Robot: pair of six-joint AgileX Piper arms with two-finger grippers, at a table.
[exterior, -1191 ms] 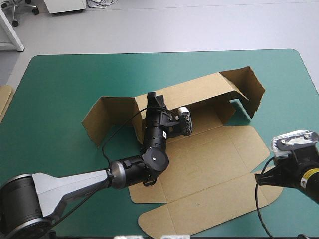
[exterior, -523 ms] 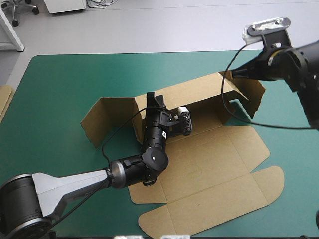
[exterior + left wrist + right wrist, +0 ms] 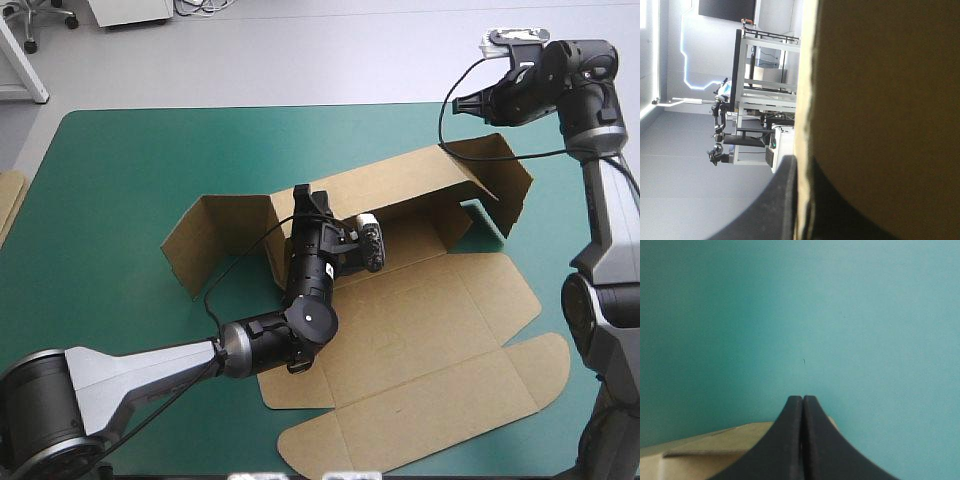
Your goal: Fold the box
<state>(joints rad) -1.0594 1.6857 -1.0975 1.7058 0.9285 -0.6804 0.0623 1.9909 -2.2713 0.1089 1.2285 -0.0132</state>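
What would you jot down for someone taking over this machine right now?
Left gripper: shut on the raised back wall of the box, near the wall's left end.
Right gripper: shut and empty, by the box's far right corner, over the teal-green cover.
Box: mid-table. The back wall and both end flaps stand up. The near panels lie flat.
Done: back wall raised.
Left: raise and tuck the other walls, probably starting at the right end flap.

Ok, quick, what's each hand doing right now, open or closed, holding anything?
Left hand: closed on the box, gripping its rear wall.
Right hand: closed, holding nothing.
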